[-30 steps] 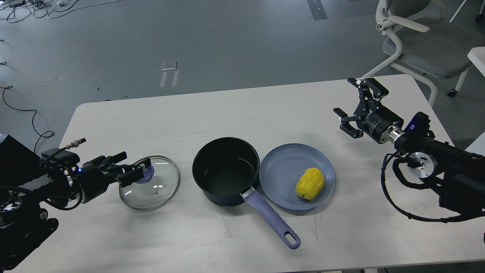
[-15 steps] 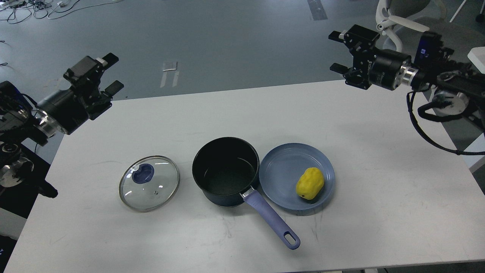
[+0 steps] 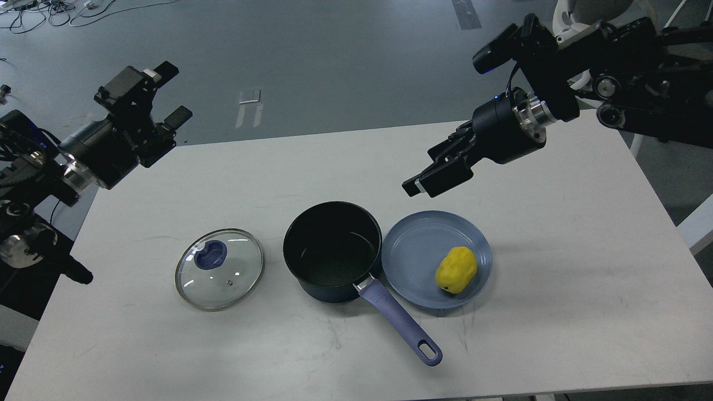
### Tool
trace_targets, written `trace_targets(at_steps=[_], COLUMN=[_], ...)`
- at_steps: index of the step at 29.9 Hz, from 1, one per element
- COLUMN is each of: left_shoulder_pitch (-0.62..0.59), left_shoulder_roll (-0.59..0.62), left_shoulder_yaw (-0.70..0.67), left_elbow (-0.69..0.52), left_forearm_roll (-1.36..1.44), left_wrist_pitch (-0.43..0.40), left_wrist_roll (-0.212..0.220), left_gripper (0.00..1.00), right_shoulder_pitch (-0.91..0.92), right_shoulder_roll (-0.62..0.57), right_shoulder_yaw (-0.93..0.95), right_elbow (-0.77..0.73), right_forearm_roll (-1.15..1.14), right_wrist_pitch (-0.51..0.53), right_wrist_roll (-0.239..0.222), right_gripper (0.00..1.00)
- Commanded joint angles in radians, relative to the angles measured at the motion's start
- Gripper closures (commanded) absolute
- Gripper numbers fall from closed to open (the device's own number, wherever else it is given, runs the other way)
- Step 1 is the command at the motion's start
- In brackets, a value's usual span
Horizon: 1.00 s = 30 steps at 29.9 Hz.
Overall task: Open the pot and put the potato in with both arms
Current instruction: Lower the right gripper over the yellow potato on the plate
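The dark navy pot [image 3: 312, 289] stands open at the table's middle, its black inside empty, its lavender handle [image 3: 398, 324] pointing to the front right. The yellow potato [image 3: 456, 269] lies on a flat blue plate [image 3: 415, 250] touching the pot's right side. My right gripper [image 3: 421, 186] hangs above the table behind the plate, pointing down-left, its fingers wide apart and empty. My left gripper [image 3: 172, 93] is raised past the table's far left corner, open and empty.
A glass lid [image 3: 219, 268] with a blue knob lies flat on the table, left of the pot. The white table [image 3: 557, 312] ends close at the front and left. A white chair [image 3: 562, 16] stands behind the right arm.
My left gripper rose to the far left. My right gripper rose, then swung down-left to above the plate's far side. Pot, lid and potato have not moved.
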Motion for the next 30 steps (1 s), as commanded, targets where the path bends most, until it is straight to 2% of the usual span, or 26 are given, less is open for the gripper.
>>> trace_targets(at_steps=[1,3,11,18,24,30], left_shoulder_pitch=[0.000,0.002,0.002,0.003,0.006,0.006], left_shoulder_roll=[-0.003,0.000,0.003,0.012,0.014,0.017], left_shoulder_yaw=[0.000,0.000,0.001,0.001,0.002,0.003], left_elbow=[-0.006,-0.015,-0.015,-0.015,-0.015,-0.014], left_forearm_roll=[0.000,0.000,0.000,-0.001,-0.001,-0.001], left_wrist_pitch=[0.000,0.000,0.000,0.000,0.002,0.002], left_wrist_roll=[0.000,0.000,0.000,0.000,0.000,0.000], left_gripper=[0.02,0.02,0.02,0.02,0.02,0.02], right_shoulder_pitch=[0.023,0.023,-0.029,-0.092,-0.135,-0.152], right_shoulder_roll=[0.016,0.017,0.022,0.045,0.140,0.215], right_shoulder_yaw=[-0.047,-0.079,-0.186,-0.186,-0.185,-0.185], right_elbow=[0.074,0.123,0.145,0.131,0.007,-0.040], right_forearm_roll=[-0.187,-0.337,-0.629,-0.671,-0.677,-0.676], right_wrist_pitch=[0.000,0.000,0.000,0.000,0.000,-0.016], right_wrist_roll=[0.000,0.000,0.000,0.000,0.000,0.000], right_gripper=[0.00,0.00,0.00,0.00,0.00,0.00])
